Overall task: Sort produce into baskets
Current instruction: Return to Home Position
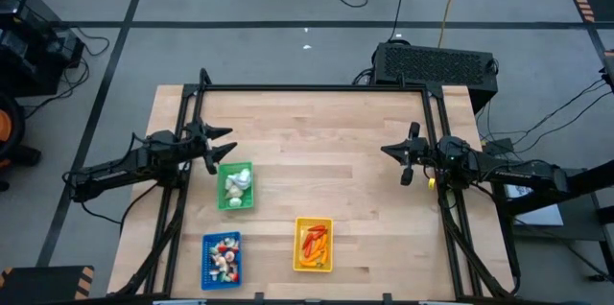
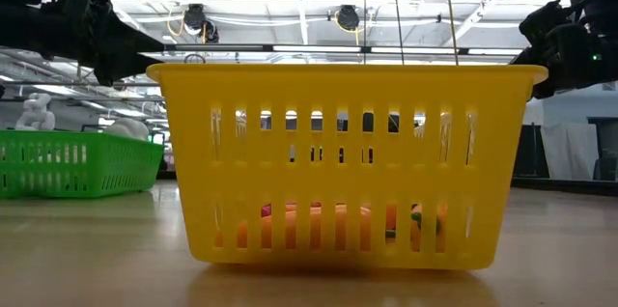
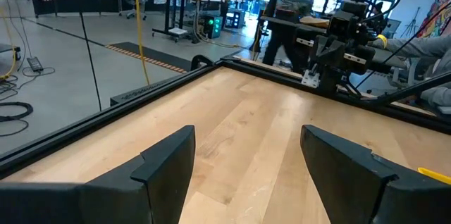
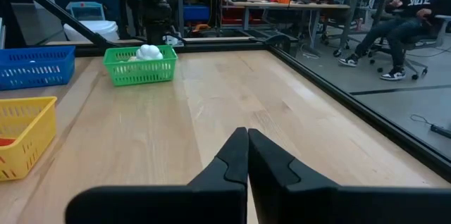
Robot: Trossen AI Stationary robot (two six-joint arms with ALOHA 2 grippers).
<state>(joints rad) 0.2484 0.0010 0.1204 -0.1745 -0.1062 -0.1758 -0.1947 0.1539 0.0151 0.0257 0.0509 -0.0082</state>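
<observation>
The left claw (image 3: 246,139) gapes empty near the green basket (image 1: 236,187). The right claw (image 4: 247,136), fingers pressed together, holds nothing over the table (image 1: 326,152).

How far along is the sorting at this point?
Sorting looks done: produce sits in the green basket, blue basket and yellow basket, none loose on the table. Nothing in hand: left hand open, right hand shut, both empty at the table's sides. Nothing visible is left.

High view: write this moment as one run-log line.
left gripper open, empty | right gripper shut, empty | produce in green basket, blue basket, yellow basket
</observation>
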